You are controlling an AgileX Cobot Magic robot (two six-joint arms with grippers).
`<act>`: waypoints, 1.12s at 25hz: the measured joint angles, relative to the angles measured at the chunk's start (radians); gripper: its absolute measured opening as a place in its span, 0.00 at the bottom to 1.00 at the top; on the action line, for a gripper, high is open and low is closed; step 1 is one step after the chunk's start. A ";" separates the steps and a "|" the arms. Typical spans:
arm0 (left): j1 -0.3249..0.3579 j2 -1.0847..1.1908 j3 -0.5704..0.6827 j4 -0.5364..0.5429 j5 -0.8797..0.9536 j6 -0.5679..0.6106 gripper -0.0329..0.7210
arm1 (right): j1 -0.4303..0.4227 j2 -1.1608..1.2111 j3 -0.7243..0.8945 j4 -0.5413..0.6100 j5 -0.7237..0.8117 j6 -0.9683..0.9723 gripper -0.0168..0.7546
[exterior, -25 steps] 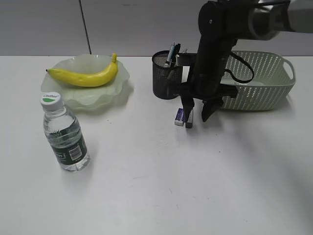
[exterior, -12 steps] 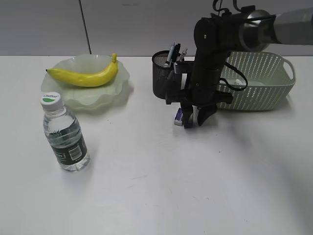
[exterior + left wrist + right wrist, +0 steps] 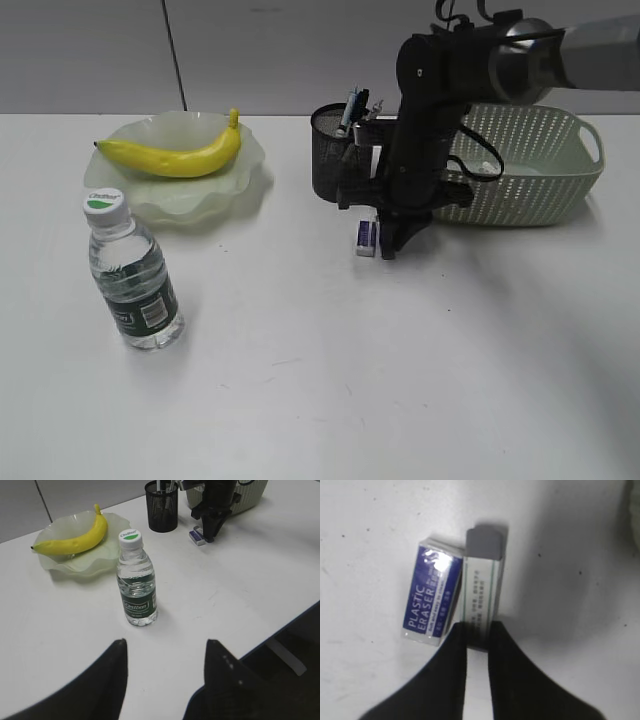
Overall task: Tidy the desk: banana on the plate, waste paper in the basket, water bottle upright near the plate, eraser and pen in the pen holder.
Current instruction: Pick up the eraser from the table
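Observation:
My right gripper (image 3: 477,630) is down on the desk (image 3: 400,380) in front of the pen holder (image 3: 335,160), its jaws shut on the near end of a grey-tipped eraser (image 3: 482,580) in a white sleeve. A blue-sleeved eraser (image 3: 432,600) lies against it on the left. Pens (image 3: 352,105) stand in the holder. The banana (image 3: 170,158) lies on the plate (image 3: 200,200). The water bottle (image 3: 133,285) stands upright in front of the plate. My left gripper (image 3: 165,647) hovers open and empty, short of the bottle (image 3: 136,587). A bit of the waste paper shows in the green basket.
The green basket (image 3: 530,170) stands right behind my right arm, to the right of the holder. In the left wrist view the desk's front edge (image 3: 280,625) runs close on the right.
My right gripper came down over the erasers and shut its jaws on the grey-tipped one. The left gripper, bottle, banana and plate have not moved.

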 joint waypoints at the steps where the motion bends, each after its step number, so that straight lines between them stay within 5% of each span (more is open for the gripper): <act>1: 0.000 0.000 0.000 0.000 0.000 0.000 0.54 | 0.000 0.000 -0.002 0.000 0.002 -0.008 0.18; 4: 0.000 0.000 0.000 0.000 0.000 0.000 0.54 | 0.000 0.000 -0.009 -0.002 0.019 -0.023 0.05; 16: 0.000 0.000 0.000 0.000 0.000 0.000 0.54 | -0.002 -0.071 -0.007 -0.022 0.057 -0.039 0.04; 18: 0.000 0.000 0.000 0.000 0.000 -0.001 0.54 | -0.002 -0.071 -0.007 -0.023 0.056 -0.052 0.11; 24: 0.000 0.000 0.000 0.000 0.000 -0.001 0.54 | -0.002 -0.040 -0.007 0.003 0.006 -0.088 0.54; 28: 0.000 0.000 0.000 0.000 0.000 -0.001 0.54 | -0.002 -0.013 -0.007 0.008 -0.012 -0.089 0.56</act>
